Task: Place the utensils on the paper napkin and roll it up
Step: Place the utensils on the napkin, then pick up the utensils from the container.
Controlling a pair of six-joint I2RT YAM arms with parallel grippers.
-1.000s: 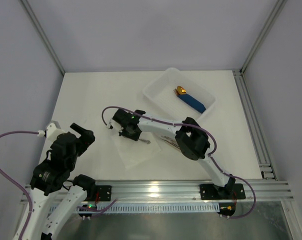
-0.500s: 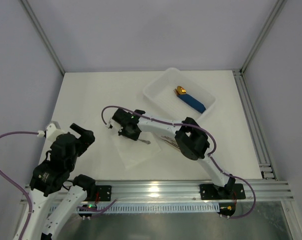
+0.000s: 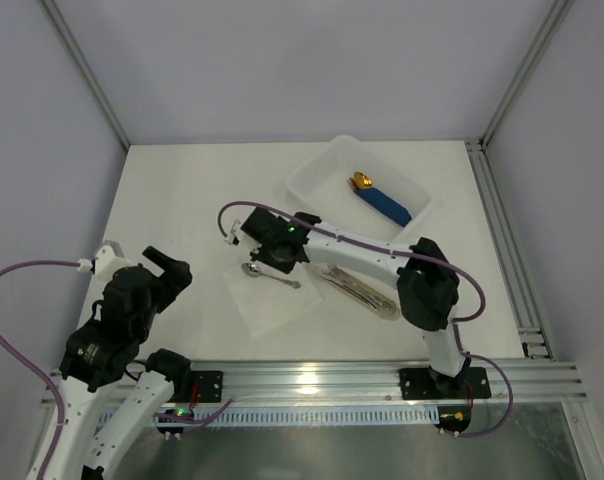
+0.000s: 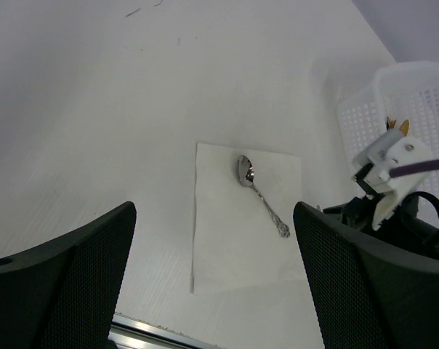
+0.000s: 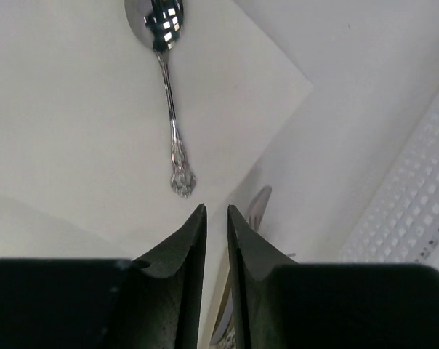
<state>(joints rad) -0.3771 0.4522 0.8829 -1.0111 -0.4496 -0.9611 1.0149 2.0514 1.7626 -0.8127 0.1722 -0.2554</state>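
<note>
Spoon lies flat on the napkin, bowl toward 10 o'clock. Other cutlery sits on the table at the napkin's 3 o'clock. The right gripper is stretched far out toward 10 o'clock, just off the spoon handle, jaws a slit apart, empty. The left gripper is folded back at 8 o'clock, wide open, empty.

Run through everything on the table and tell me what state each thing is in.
Paper napkin: spread flat, unrolled.
Spoon: lying on it, ungripped.
Other utensils: bunched beside the napkin, not on it.
Left gripper: wide open, empty.
Right gripper: barely parted, empty.
Tray: holding gold cutlery rolled in a blue napkin.
</note>
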